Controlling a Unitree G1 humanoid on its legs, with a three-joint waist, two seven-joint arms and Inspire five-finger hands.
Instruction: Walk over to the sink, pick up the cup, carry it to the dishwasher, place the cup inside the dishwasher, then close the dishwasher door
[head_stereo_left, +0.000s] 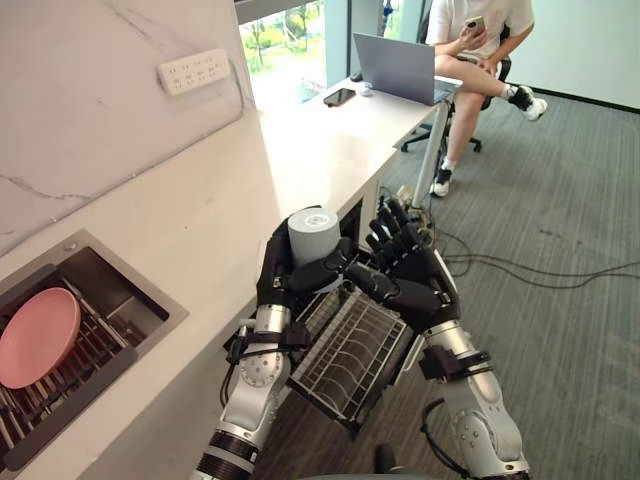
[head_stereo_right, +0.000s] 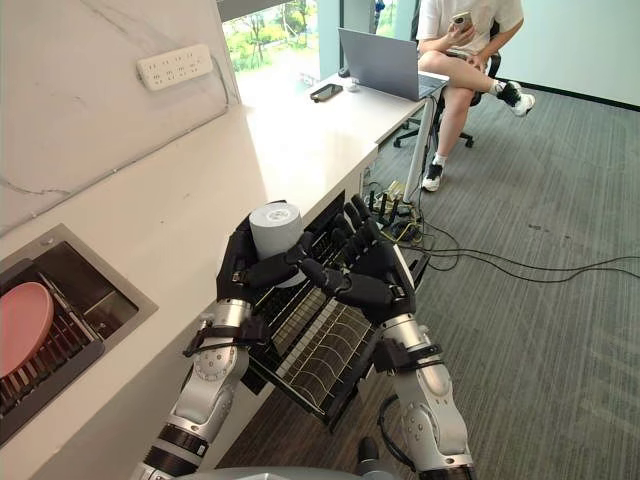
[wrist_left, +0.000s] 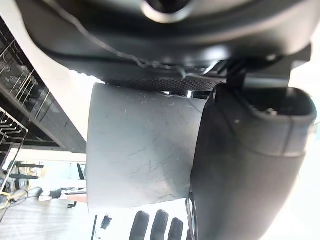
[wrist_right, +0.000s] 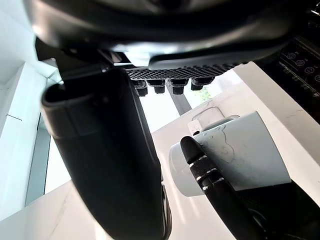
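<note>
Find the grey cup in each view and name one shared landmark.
Left eye view: cup centre, gripped by the left hand above the dishwasher rack.
Right eye view: cup left of centre, same grip.
Left wrist view: cup close up, against the palm.
Right wrist view: cup beyond the right hand, a left-hand finger across it.
Shared landmark: the rack, in both eye views and the left wrist view.
</note>
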